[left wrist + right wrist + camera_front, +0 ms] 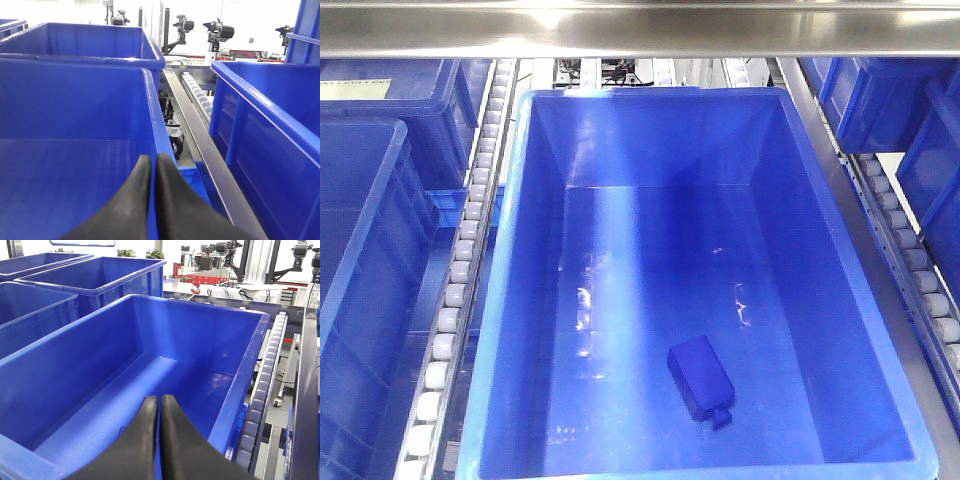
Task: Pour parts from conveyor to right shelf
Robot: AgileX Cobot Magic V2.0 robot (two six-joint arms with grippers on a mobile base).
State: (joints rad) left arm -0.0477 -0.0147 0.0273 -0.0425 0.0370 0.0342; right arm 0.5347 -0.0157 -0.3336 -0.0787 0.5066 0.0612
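One blue block (pixel 700 379) lies on the floor of the big blue bin (pixel 520 300) on the right shelf (pixel 460 260), near the bin's front edge, right of centre, knob toward the front. Nothing else in that bin. Left end effector (pixel 153 165) and right end effector (pixel 160 405): both clenched, holding nothing, each level in front of the bins.

A factory or robotics lab floor: steel flow racks (pixel 640 35) with white roller rails (pixel 460 270), big blue bins (pixel 510 300), and other camera rigs (pixel 218 31) standing behind.
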